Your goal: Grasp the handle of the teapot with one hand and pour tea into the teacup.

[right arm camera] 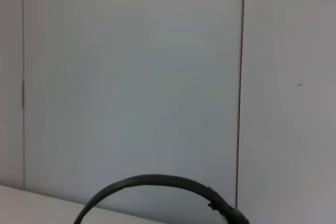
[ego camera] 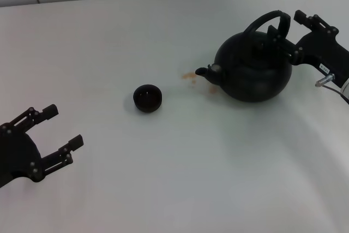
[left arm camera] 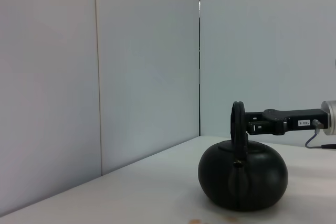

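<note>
Sitting upright at the table's (ego camera: 163, 189) right, the teapot (ego camera: 253, 69) is pointing its spout toward the teacup (ego camera: 147, 98), whose contents are unclear. The right gripper (ego camera: 289, 28) is spreading wide beside the handle (ego camera: 268, 21); the left gripper (ego camera: 60, 129) is idling open, near left.

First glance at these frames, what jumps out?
The big black teapot at the table's right, spout toward the small dark teacup near the middle. The right gripper reaches in from the right edge at the arched handle, one finger on each side of it; whether it grips is unclear. The left gripper sits open at the near left, and small brown stains mark the white table by the spout.
</note>
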Tool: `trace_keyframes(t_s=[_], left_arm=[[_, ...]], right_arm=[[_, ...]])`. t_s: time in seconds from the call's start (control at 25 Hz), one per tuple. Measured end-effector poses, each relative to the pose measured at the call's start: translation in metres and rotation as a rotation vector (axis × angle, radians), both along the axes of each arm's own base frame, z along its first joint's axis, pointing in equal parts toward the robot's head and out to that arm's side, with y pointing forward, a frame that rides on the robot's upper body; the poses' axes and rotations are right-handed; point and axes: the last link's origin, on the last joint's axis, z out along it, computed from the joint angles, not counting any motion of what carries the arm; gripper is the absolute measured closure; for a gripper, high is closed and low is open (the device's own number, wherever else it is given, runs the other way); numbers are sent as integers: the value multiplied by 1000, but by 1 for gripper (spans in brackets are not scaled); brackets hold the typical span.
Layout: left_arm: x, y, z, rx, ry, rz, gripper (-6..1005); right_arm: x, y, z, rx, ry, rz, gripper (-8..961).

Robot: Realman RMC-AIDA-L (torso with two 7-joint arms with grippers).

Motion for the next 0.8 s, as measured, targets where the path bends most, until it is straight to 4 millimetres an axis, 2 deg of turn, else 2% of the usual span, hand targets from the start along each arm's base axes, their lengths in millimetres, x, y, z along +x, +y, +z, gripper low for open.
trace_keyframes(t_s=[0.28,0.4,0.8], left_arm=[[0,0,0,0,-1,-3,194],[0,-1,0,0,-2,-3,194],[0,-2,-1,-11,6,-9,194]], right_arm=[[0,-4,-1,2,14,3,200],[0,-12,2,19,39,27,190],[3,-72,15,77,159,142,179]])
